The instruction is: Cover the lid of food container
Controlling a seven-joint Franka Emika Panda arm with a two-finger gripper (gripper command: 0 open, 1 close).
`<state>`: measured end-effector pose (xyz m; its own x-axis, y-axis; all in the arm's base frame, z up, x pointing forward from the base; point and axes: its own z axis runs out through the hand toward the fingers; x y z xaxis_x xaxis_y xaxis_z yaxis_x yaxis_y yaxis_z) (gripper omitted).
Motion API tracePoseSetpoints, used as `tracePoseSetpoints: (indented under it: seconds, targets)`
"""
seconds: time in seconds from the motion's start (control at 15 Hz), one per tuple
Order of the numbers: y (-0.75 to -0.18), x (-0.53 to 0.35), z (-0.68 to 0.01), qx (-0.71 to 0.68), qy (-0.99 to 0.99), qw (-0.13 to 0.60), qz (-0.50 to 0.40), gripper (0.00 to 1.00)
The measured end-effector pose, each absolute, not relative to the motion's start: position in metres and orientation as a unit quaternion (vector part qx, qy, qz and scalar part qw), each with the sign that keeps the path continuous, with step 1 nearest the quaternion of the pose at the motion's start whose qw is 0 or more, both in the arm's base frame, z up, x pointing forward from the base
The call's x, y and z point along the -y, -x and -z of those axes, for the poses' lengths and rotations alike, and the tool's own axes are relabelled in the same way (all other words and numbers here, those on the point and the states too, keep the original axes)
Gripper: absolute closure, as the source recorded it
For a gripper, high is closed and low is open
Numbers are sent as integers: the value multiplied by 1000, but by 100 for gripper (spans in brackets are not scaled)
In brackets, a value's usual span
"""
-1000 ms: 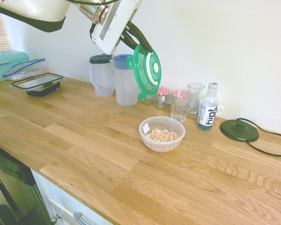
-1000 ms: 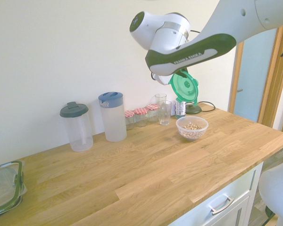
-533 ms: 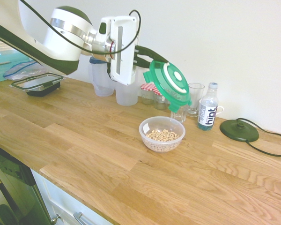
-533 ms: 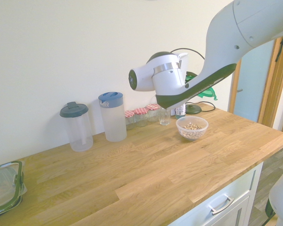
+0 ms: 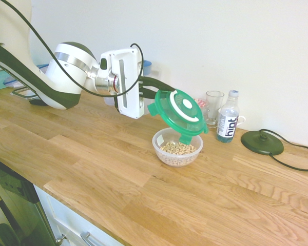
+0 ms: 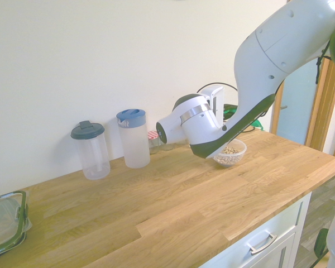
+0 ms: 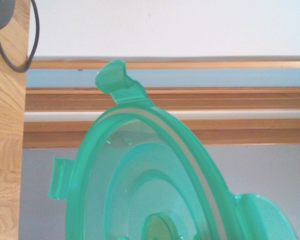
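Reaching out sideways above the bowl (image 5: 177, 154), gripper (image 5: 158, 89) closed on the tilted green lid (image 5: 181, 111)

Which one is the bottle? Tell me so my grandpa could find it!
Look along the wooden counter to the black round base with a cord. Just beside it stands the bottle. Unlike the clear glass near it, it says "hint".

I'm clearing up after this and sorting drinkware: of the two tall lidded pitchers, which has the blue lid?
The pitcher nearer the bowl; the other's lid is dark grey-green.
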<state>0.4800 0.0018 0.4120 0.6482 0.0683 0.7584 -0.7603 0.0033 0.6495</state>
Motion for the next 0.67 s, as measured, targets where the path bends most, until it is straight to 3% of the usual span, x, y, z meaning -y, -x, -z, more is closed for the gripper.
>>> tracePoseSetpoints:
  seconds: [0.67]
  targets:
    - [-505, -17, -346, 253, -604, 680, -329, 100]
